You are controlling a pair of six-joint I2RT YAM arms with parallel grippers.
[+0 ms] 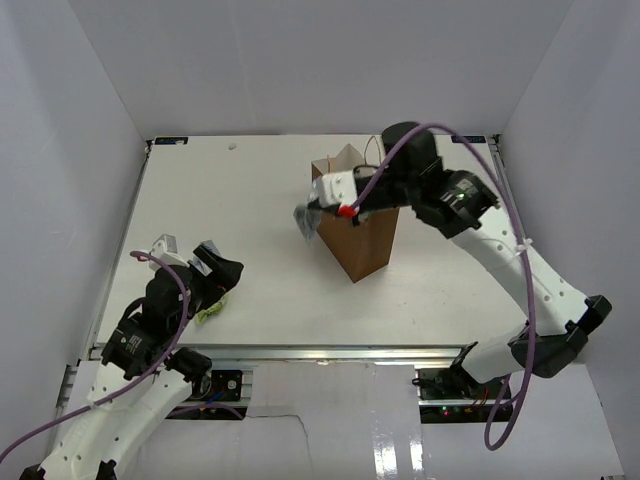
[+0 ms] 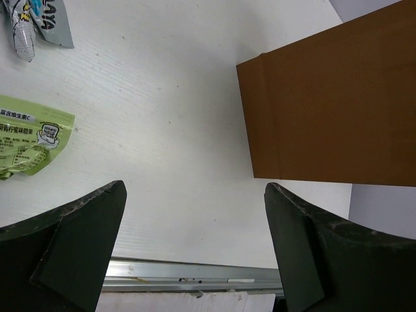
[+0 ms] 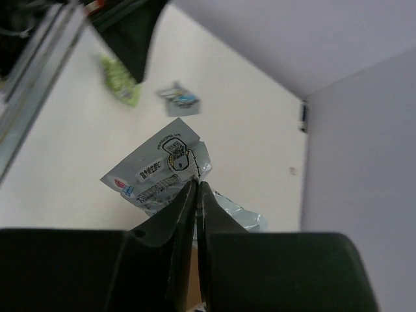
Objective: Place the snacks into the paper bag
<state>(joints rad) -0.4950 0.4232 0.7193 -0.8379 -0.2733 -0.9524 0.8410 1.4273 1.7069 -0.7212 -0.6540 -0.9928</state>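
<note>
The right gripper (image 3: pixel 196 187) is seen pinched shut on a silvery blue-grey packet (image 3: pixel 159 170), held just beside the upright paper bag (image 1: pixel 362 240). The left gripper (image 2: pixel 195 195) is held wide open and empty over the table (image 2: pixel 162 97), near a lime green packet (image 2: pixel 29 140).

White arm links (image 1: pixel 500 260), blk joints (image 1: pixel 555 350), purple cables (image 1: pixel 440 126)

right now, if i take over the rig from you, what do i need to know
The left gripper is open and empty, over the white table.
The right gripper is shut on a silvery blue-grey foil packet, held up beside the tall brown paper bag, not yet in.
On the table: lime green foil packet, second silvery packet.
Bag's inside not visible. To do: drop the held one, then bag those two.
</note>
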